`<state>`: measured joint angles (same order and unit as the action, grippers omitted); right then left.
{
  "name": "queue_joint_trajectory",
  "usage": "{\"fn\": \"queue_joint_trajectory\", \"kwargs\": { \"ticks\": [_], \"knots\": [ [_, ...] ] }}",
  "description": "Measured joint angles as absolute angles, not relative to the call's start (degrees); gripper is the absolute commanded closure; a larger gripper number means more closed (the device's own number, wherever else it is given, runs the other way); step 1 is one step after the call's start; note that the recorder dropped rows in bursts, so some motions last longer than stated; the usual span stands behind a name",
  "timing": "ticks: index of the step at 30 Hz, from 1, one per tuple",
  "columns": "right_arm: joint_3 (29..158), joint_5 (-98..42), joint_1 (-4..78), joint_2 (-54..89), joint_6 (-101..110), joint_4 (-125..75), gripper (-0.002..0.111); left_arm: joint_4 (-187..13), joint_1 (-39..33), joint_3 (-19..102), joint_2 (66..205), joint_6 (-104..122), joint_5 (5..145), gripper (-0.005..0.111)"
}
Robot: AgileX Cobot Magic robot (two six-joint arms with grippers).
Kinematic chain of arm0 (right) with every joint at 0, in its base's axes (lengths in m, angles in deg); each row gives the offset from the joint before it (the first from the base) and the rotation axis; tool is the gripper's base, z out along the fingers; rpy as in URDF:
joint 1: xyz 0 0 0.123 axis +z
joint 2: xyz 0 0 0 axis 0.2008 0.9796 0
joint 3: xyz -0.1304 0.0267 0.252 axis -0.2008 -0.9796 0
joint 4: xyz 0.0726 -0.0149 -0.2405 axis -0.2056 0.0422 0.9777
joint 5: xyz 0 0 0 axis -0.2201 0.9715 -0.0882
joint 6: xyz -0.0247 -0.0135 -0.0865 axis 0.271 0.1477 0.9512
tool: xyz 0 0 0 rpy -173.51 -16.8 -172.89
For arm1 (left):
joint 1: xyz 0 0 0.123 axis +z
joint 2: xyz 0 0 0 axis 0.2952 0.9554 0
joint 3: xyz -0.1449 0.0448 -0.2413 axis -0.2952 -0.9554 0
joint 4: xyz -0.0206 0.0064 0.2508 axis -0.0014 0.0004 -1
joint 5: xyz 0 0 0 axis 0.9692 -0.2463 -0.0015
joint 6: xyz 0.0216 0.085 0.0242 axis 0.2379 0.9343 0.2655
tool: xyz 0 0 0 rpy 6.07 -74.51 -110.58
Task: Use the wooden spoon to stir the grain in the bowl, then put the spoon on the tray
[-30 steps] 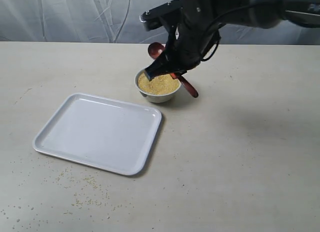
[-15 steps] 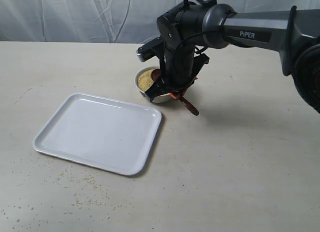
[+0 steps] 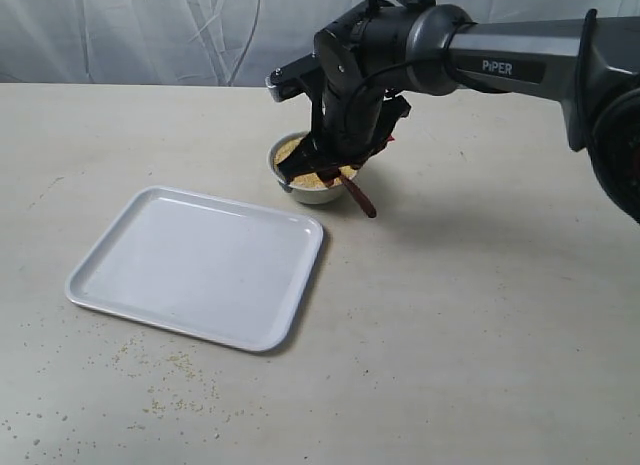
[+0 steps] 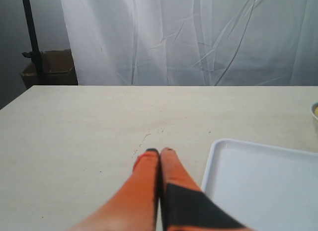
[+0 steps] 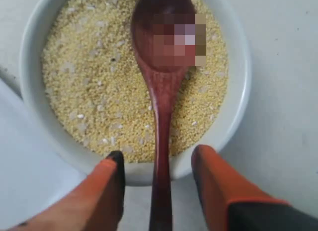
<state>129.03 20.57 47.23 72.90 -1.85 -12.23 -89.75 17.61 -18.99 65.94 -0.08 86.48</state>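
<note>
The right end effector (image 5: pixel 160 152) stands open. Its fingers (image 5: pixel 112 186) straddle the wooden spoon (image 5: pixel 161 107) without touching the slim handle, likely poised to clamp for stirring. The glossy red-brown oval head lies in the fine yellow grain (image 5: pixel 89 92). The handle crosses the white bowl (image 5: pixel 239 92) rim toward 4 o'clock, out over the bench (image 3: pixel 480 315). The bowl sits at 1 o'clock from the tray (image 3: pixel 200 265). The left end effector (image 4: pixel 159 152) is pinched closed and empty.

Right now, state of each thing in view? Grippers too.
tray: flat on the table, nothing on it.
bowl: upright, near the tray.
grain: in the bowl, nearly to its rim.
wooden spoon: head on the grain, handle out over the rim.
right gripper: open, straddling the spoon handle without touching it.
left gripper: shut, empty.
</note>
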Motion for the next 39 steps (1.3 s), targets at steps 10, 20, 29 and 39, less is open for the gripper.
{"fn": "queue_joint_trajectory", "kwargs": {
  "ticks": [10,20,29,39],
  "knots": [
    [128.75,21.99,47.23,69.04,-12.7,-12.12,0.058,-89.75,17.61,-18.99,65.94,-0.08,86.48,0.106],
    [107.76,10.71,47.23,60.79,-7.08,-37.39,0.108,-89.75,17.61,-18.99,65.94,-0.08,86.48,0.106],
    [107.16,4.5,44.28,65.42,-9.58,-36.25,0.108,-89.75,17.61,-18.99,65.94,-0.08,86.48,0.106],
    [107.04,0.01,39.85,66.17,-14.12,-34.94,0.108,-89.75,17.61,-18.99,65.94,-0.08,86.48,0.106]
  ]
}}
